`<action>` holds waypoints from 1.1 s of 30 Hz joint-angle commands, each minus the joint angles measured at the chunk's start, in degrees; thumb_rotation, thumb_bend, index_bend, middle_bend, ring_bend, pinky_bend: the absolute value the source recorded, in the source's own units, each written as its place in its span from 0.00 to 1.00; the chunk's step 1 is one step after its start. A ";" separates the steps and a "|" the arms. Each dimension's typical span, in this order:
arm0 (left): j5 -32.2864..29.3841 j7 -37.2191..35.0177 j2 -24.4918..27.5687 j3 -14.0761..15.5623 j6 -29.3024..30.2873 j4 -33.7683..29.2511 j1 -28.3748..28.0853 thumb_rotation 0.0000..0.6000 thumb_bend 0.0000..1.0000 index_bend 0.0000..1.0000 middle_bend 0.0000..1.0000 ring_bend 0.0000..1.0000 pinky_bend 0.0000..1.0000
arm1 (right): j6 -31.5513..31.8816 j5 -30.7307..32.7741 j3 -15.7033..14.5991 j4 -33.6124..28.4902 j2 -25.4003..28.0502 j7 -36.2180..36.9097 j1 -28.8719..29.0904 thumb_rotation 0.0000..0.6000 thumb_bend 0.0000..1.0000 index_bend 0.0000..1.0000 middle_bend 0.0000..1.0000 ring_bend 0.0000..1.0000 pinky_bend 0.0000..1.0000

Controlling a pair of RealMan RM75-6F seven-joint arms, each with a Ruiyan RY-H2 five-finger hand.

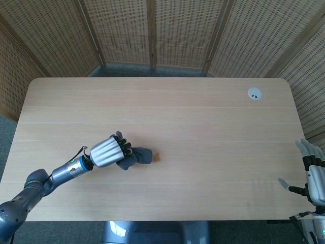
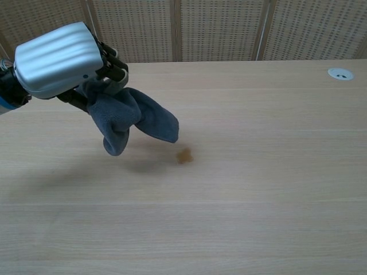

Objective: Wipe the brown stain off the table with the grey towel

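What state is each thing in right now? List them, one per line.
Left hand: gripping the towel, raised above the table.
Towel: bunched, hanging in the air, off the table.
Stain: unwiped, uncovered.
Right hand: open, holding nothing, at the table's edge.
Table: bare wood, stained in one spot.

The head view looks almost straight down from high up, far enough back to take in the whole desk [image 1: 203, 112] and the wicker screens [image 1: 152, 30] behind it. The chest view sits low and close, facing across the desk towards those screens. Both share the stain [image 1: 157, 157] and the round grommet [image 1: 254, 93].
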 commanded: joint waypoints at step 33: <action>0.16 3.03 -9.35 -0.93 -8.04 4.29 -13.02 1.00 0.23 0.73 0.70 0.69 0.92 | -0.62 0.81 0.30 0.54 0.60 1.98 0.20 1.00 0.00 0.00 0.00 0.00 0.00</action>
